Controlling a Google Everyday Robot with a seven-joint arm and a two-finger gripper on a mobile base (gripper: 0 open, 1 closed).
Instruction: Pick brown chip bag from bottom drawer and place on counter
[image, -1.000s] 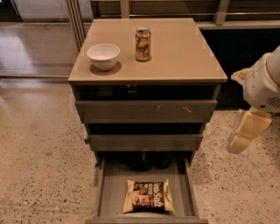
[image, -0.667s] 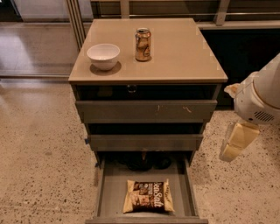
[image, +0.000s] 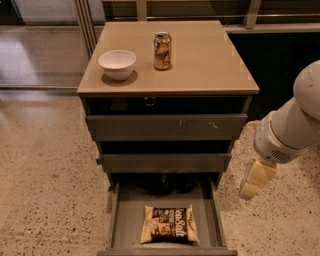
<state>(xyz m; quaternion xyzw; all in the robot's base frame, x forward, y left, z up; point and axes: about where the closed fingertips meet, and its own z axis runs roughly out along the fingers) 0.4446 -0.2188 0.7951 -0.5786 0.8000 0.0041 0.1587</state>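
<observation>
Warm, dimmish light from overhead. The counter (image: 210, 60) shows a soft sheen, and the white bowl (image: 117, 64) near its left edge and the can (image: 162, 50) cast short shadows. The back end of the bottom drawer (image: 130, 215) is lost in darkness. My gripper (image: 255, 180) hangs pale and lit off the drawer's right side.

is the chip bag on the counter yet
No, the brown chip bag lies in the bottom drawer; the hand hangs beside it.
</observation>
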